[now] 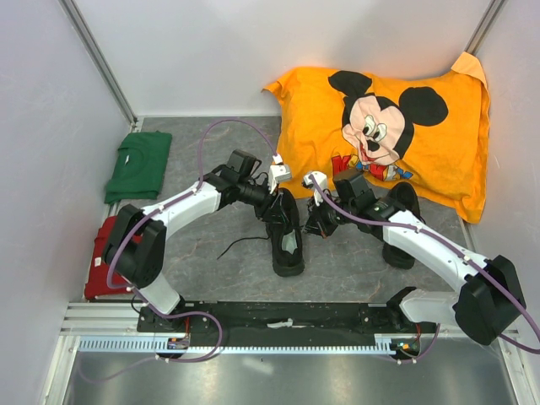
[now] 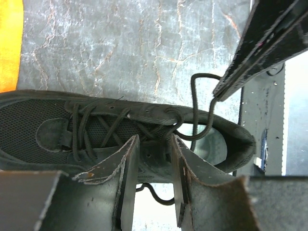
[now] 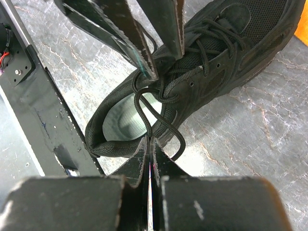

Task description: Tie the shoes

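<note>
Mid-knot on black mesh low-top sneaker, centre of grey marbled tabletop btwn the arms. R gripper clenched on thin black lace near heel. L gripper has jaws parted over top eyelets, nothing clearly gripped. Next, prob: L catches the other strand w/o snagging crossed laces. 2nd black sneaker sits partly under R arm, by orange Mickey pillow.

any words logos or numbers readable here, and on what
"K": red, on the orange pillow, under the cartoon mouse; the coloured letters after it are blurred and partly hidden, so unreadable.
No readable text on the shoes or the green cloth.
</note>
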Controlling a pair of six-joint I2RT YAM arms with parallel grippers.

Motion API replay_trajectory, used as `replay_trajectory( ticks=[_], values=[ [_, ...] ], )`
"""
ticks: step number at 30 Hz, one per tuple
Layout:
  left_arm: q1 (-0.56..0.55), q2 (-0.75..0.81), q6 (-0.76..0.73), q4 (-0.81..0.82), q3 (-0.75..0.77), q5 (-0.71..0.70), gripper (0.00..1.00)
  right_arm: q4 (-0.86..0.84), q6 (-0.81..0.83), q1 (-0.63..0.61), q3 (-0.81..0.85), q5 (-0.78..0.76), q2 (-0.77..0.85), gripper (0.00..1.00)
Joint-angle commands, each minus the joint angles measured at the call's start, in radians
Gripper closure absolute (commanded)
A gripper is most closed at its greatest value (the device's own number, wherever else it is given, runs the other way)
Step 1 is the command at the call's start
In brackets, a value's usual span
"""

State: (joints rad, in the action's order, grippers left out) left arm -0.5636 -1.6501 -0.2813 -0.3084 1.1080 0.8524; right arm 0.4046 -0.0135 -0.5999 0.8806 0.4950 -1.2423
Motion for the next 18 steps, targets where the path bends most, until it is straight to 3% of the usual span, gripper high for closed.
replay_trajectory(
  ticks=[1, 18],
  values=[
    [-0.005, 0.055, 0.044, 0.031, 0.009, 0.060, 0.61, -0.027, 0.001, 0.000, -0.003, 0.014, 0.030, 1.00],
    [-0.007, 0.004, 0.002, -0.012, -0.013, 0.024, 0.65, -0.026, 0.001, 0.002, -0.003, 0.001, 0.033, 1.00]
  ],
)
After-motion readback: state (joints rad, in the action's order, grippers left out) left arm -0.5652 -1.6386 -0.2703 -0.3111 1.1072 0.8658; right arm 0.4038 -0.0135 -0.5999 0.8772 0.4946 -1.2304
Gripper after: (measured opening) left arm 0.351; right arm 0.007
